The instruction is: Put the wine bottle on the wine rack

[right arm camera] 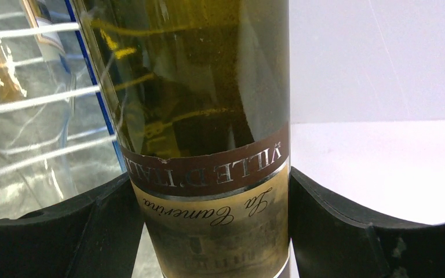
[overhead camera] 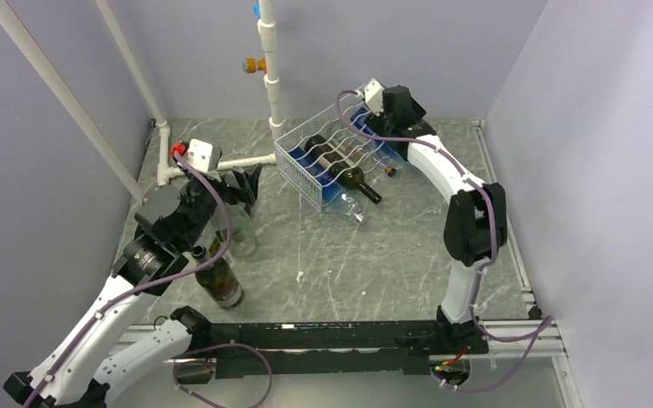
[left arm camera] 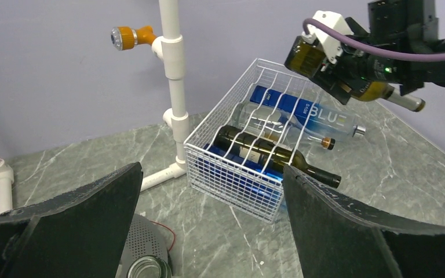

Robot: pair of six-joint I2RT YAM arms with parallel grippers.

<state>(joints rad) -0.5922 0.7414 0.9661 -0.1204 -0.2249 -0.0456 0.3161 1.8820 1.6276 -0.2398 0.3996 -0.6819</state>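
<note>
so my right pincer is clamped across the label end of the wine bottle, jaws about as wide as the glass, pads flat on both sides. the bottle hangs in the air over the far right corner of the wine rack, tilted, neck pointing down and away from the rack. can't tell if it's brushing the top wires or not. my left pincer is spread wide with nothing in it, off to the rack's left. inside the rack there's a dark bottle and, above it, a clear one with a blue label, both with necks poking out the open side. my take on doing this bit well: swing the bottle so it runs parallel to those two, pick a free dip in the wavy rods, come down slowly, and only let go once the wires carry the weight. glass is slick and the rods are thin, so if it lands on a crest i'd expect it to roll into the blue one. readable stuff: the brown band on mine says "ville d'ital…", upside down from my wrist, with cursive starting "la" that i can't make out. the blue one says "blue".
</note>
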